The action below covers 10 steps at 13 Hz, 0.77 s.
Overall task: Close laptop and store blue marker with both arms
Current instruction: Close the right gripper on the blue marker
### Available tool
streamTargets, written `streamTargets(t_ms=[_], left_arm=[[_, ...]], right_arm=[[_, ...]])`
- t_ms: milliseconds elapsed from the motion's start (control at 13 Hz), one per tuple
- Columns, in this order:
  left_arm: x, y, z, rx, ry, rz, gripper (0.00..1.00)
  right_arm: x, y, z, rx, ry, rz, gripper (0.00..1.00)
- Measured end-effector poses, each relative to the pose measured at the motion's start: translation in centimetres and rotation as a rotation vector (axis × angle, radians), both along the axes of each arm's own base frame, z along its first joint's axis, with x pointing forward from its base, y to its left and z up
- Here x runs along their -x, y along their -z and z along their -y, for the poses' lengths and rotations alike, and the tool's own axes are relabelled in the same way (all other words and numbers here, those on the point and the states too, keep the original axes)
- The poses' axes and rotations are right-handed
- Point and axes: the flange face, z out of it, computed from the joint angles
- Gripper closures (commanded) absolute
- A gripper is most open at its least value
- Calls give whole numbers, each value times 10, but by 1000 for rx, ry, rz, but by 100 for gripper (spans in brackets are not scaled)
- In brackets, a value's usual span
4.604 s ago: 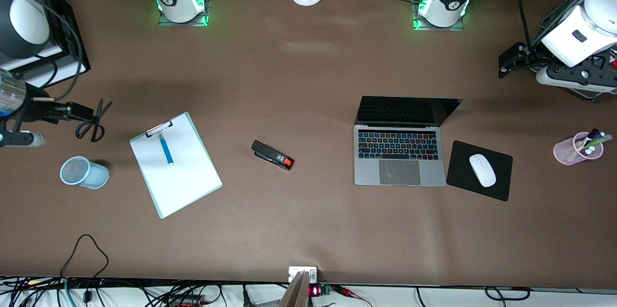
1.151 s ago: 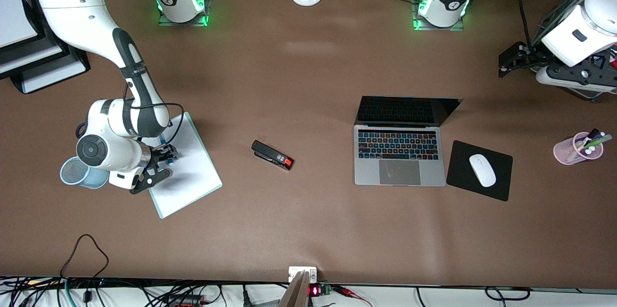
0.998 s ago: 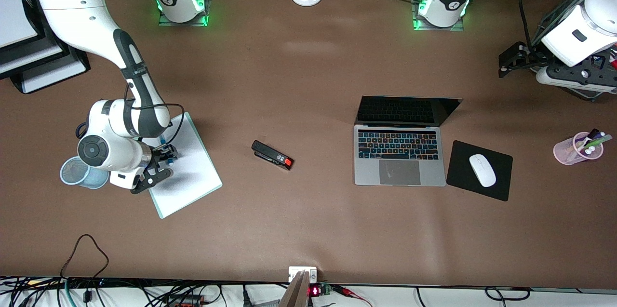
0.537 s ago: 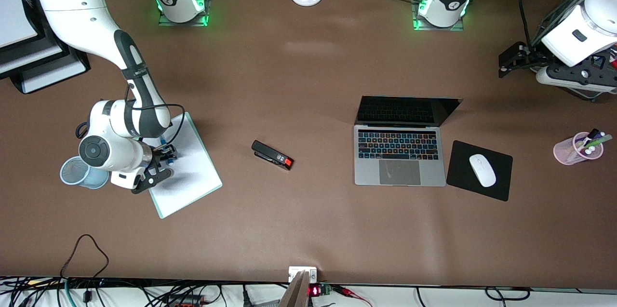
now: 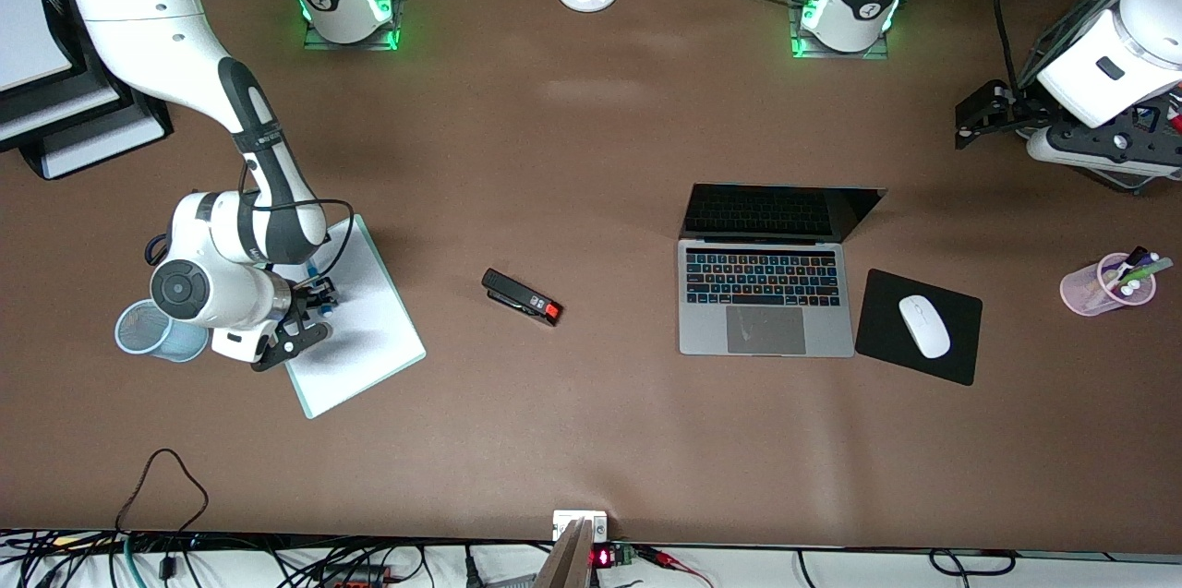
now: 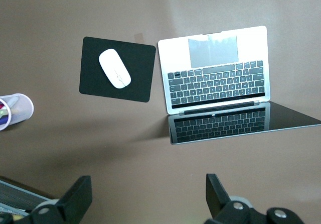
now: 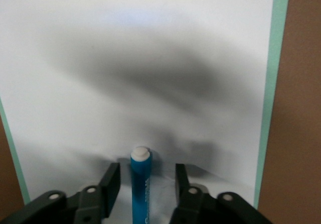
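Observation:
The blue marker [image 7: 140, 189] lies on the white clipboard [image 5: 369, 330], its white end pointing away from the wrist. My right gripper [image 7: 146, 173] is down over it, one finger on each side, a gap showing between each finger and the marker. In the front view the right gripper [image 5: 312, 297] covers most of the marker. The laptop [image 5: 765, 330] stands open toward the left arm's end of the table, its dark screen upright. The left gripper [image 6: 145, 199] hangs open and holds nothing, high up off that end of the table [image 5: 981, 113]; this arm waits.
A blue mesh cup [image 5: 138, 330] lies beside the clipboard, close to the right wrist. A black stapler [image 5: 522, 296] sits mid-table. Beside the laptop is a black mouse pad [image 5: 886, 339] with a white mouse [image 5: 924, 326], then a pink cup [image 5: 1103, 285] of pens.
Since the earliest frame the right arm has swung in from the table's end and come down over the marker. Over the last second it has barely moved. The left arm is still.

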Motion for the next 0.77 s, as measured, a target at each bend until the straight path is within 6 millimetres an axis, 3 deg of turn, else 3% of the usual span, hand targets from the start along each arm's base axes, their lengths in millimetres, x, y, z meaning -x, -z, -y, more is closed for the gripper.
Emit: streamTargets(t_ms=[767], left_arm=[[0,0,0,0,0,0,0]], right_arm=[[0,0,1,1,2,-1,65]])
